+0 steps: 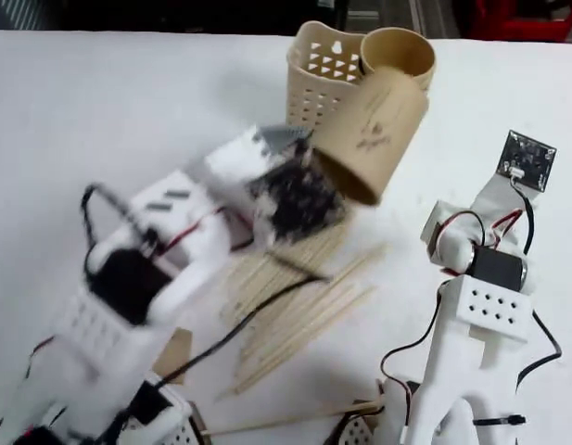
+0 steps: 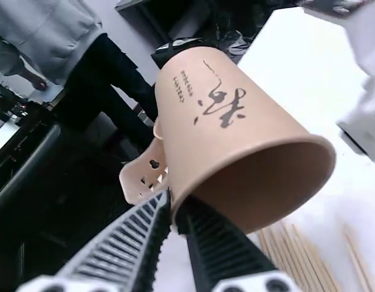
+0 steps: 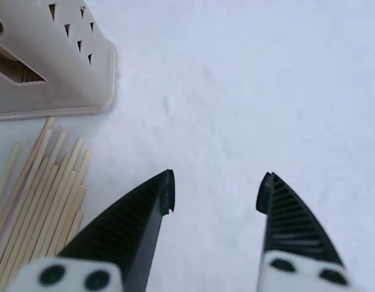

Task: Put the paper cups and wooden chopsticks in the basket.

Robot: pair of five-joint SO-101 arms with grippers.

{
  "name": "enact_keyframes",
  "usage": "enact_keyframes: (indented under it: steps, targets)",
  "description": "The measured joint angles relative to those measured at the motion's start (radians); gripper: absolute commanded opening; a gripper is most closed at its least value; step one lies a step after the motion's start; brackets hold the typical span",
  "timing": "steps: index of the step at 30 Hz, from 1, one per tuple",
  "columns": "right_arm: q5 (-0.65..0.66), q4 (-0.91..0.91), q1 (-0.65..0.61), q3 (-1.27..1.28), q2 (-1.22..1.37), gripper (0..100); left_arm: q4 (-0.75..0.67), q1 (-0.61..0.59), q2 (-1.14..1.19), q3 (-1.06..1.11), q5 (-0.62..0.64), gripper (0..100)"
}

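Fingers [image 2: 219,243] seemingly tight on paper cup [image 2: 236,134]

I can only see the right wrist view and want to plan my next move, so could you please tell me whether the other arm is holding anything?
Observer: Yes. The left gripper is shut on the rim of a paper cup, which hangs tilted in the air right beside the basket.
Operator: Thank you. I can see a pile of chopsticks next to the basket; are there any others lying elsewhere?
Observer: One single chopstick lies apart from the pile, closer to the arms' bases.
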Motion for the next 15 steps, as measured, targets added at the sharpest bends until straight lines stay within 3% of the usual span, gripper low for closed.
enact_keyframes:
  steps: [15]
  targets:
    - [-0.003, 0.000, 0.000, 0.000, 0.000, 22.3, -0.112, -0.049, 0.580, -0.454, 0.000, 2]
